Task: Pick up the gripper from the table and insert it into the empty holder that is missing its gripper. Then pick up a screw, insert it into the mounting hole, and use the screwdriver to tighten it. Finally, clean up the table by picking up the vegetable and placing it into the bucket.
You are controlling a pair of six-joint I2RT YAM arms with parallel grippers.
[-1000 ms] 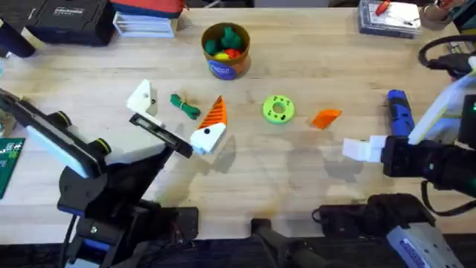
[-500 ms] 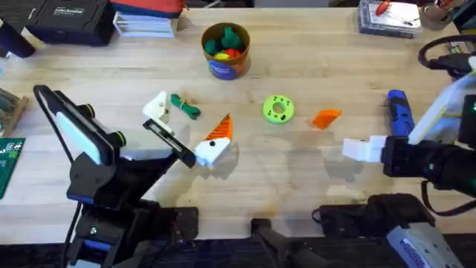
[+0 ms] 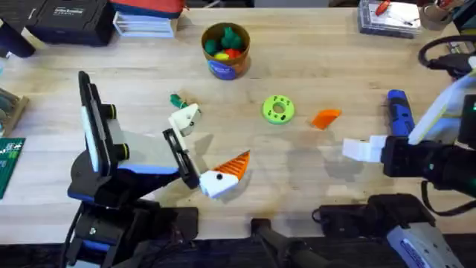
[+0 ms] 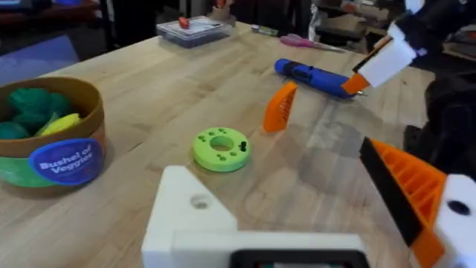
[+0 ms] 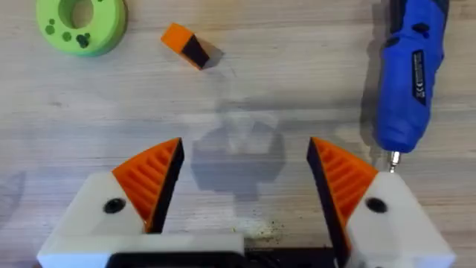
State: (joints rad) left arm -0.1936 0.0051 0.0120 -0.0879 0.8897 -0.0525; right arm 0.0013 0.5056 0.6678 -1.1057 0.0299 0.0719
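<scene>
The orange ribbed triangular plastic wedge [image 3: 325, 118] lies right of centre in the overhead view, beside the round lime-green disc [image 3: 279, 109] and apart from both arms. The left gripper [image 3: 199, 152], lower centre-left, is spread wide and empty. The right gripper [image 5: 242, 193] is likewise wide and empty, near the bright blue cylindrical screwdriver [image 5: 411, 71].

vegetable [image 3: 177, 100] half behind holder [image 3: 184, 119] — screwdriver [image 5: 411, 74] top cropped

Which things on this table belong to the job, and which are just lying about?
Job: orange gripper, white holder, blue screwdriver, lime-green disc, vegetable, bucket.
Lying about: scissors, black case, clear box.
</scene>
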